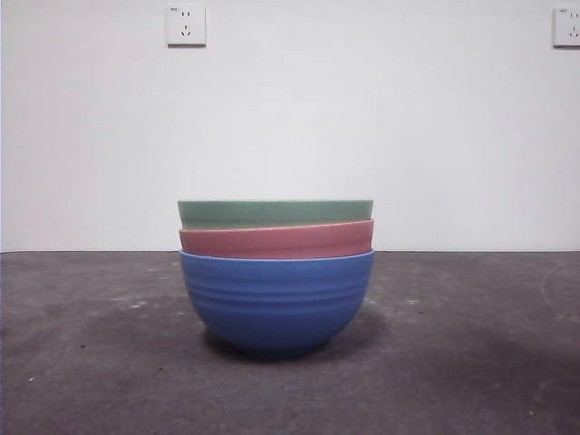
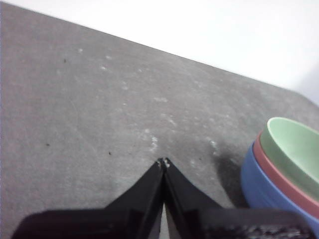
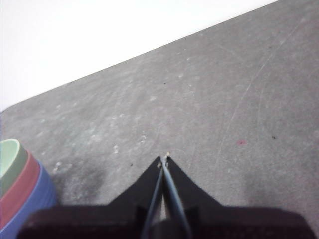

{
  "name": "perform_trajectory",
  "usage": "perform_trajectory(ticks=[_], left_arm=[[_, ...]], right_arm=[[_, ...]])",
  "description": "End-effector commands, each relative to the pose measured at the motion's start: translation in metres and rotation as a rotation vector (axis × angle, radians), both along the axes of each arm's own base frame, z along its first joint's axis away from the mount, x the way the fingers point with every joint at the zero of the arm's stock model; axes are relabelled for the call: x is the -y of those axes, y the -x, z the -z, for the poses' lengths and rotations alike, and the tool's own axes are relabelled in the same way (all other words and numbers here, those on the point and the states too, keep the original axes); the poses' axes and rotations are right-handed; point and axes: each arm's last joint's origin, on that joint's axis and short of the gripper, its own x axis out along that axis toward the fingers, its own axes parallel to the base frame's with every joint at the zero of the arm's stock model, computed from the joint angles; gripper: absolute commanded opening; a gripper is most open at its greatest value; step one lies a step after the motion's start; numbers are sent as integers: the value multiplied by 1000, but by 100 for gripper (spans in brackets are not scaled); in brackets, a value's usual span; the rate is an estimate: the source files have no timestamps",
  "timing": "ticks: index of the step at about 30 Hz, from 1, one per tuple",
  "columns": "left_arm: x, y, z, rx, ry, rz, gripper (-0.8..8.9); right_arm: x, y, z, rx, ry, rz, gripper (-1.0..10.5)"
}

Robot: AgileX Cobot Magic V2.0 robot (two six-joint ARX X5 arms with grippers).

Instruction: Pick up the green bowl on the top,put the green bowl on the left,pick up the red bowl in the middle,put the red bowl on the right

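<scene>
- The left pincer point(image 2: 163, 162) has its two black jaws pressed together, tips meeting, and grips nothing. It hangs above bare grey tabletop point(image 2: 99, 114), apart from the stack of bowls that shows at the edge of its wrist view.
- The right pincer point(image 3: 163, 160) is likewise together at the tips and empty, over bare tabletop, with the same stack at the opposite edge of its wrist view, also apart from it.
- Neither arm shows in the front view.
- The green bowl point(image 1: 275, 213) sits on top of the stack, nested inside the red bowl point(image 1: 276, 240); only its upper band and rim show above the red one.
- The red bowl is in the middle, nested in the blue bowl point(image 1: 276, 304), with only a band of its outside visible.
- The blue bowl stands upright on the tabletop, near the middle in the front view, carrying the other two.
- Behind the tabletop is a white wall point(image 1: 362, 127) with two wall sockets point(image 1: 186, 25) high up, one at the far corner.
</scene>
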Motion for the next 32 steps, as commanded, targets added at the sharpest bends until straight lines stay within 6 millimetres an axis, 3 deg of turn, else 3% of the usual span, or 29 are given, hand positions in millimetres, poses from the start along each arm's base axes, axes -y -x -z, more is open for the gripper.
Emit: perform_trajectory(ticks=[1,11,21,27,32], left_arm=[[0,1,-6,-17,67,-8,-7],[0,3,-61,-64,59,-13,-7],[3,-24,-114,-95,-24,120,-7],[6,-48,-125,-214,-16,280,-8],[9,-64,-124,-307,20,367,32]], right_arm=[[0,1,-5,-23,-52,8,-11],[0,3,-52,-61,-48,8,-11],[-4,-13,-112,-133,13,-67,-6],[-11,-34,-136,-205,89,-253,0],[-16,-50,-143,-275,83,-360,19]])
